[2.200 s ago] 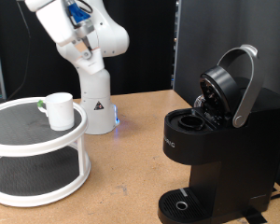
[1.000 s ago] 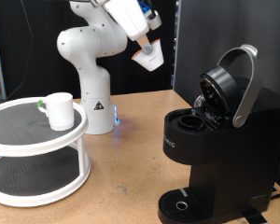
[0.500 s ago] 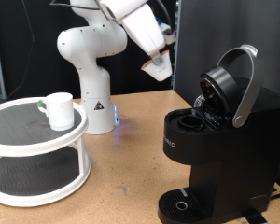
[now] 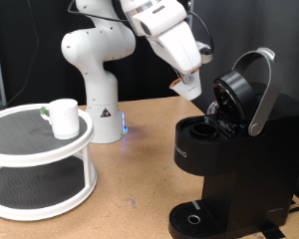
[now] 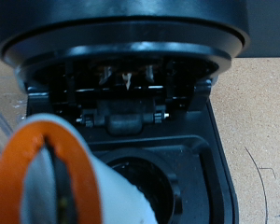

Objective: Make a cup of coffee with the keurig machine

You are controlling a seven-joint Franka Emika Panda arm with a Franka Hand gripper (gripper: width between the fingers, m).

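The pincer grips a white coffee pod just above the keurig machine, whose lid is raised to expose the chamber. The cup sits well away from the machine, on a white tiered stand.

Exterior view: the keurig machine is cut off at the picture's bottom and right edges; its drip base shows only in part. The arm's upper links run out of the top edge. The two-tier stand is clipped at the left edge.

Wrist view: a white pod with an orange rim sits blurred, cut by the frame edge, and hides the fingers. The brew chamber interior is dark; detail unreadable.
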